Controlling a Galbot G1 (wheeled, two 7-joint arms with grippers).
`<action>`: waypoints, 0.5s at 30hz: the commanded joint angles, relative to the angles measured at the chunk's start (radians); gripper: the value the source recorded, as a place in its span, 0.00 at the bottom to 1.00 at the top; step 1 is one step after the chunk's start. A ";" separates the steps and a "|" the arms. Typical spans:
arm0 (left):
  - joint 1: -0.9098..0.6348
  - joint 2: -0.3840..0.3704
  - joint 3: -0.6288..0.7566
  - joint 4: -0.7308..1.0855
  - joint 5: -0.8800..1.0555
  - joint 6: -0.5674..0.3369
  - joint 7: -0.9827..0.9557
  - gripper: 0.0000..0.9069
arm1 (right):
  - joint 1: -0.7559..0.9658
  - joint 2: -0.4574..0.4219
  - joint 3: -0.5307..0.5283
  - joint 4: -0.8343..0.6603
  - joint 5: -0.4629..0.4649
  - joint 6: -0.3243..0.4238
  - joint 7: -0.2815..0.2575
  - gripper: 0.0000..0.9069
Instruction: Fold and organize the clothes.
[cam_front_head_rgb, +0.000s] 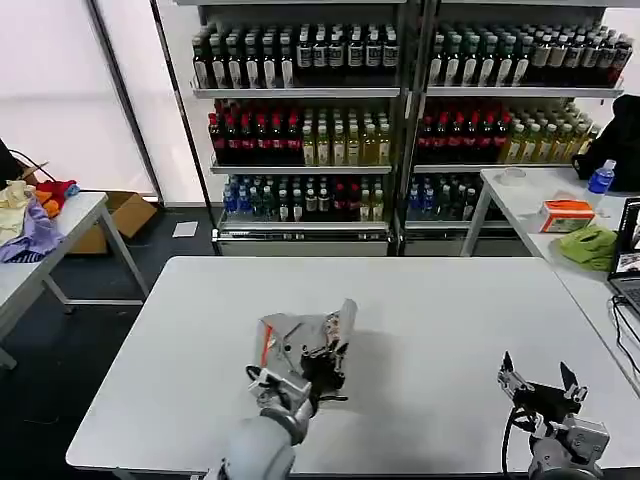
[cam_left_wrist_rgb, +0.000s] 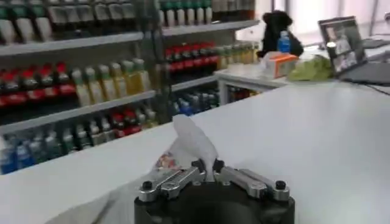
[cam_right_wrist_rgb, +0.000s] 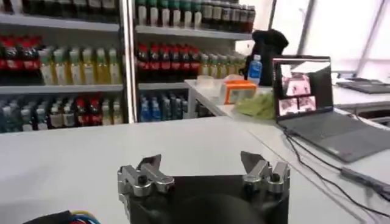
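At the white table's (cam_front_head_rgb: 430, 300) near-left part, the left gripper (cam_front_head_rgb: 322, 372) pinches a raised fold of the bunched grey garment (cam_front_head_rgb: 300, 340), jaws closed. Right gripper (cam_front_head_rgb: 538, 385) hovers well apart, jaws spread, empty.

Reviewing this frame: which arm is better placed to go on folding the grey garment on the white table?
Left. The left gripper is already shut on the grey garment, pinching a raised fold of it. The right gripper sits open near the table edge at the right, well apart from the cloth.
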 joint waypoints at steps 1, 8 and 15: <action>-0.158 -0.046 0.157 0.092 -0.155 -0.008 -0.038 1.00 | -0.017 0.024 0.005 -0.025 0.024 0.000 -0.005 1.00; -0.131 0.008 0.026 -0.005 -0.225 0.001 -0.046 1.00 | 0.103 0.004 -0.104 -0.116 0.200 -0.010 0.032 1.00; -0.042 0.154 -0.129 -0.023 -0.028 0.002 0.018 1.00 | 0.273 -0.011 -0.261 -0.195 0.380 -0.025 0.085 1.00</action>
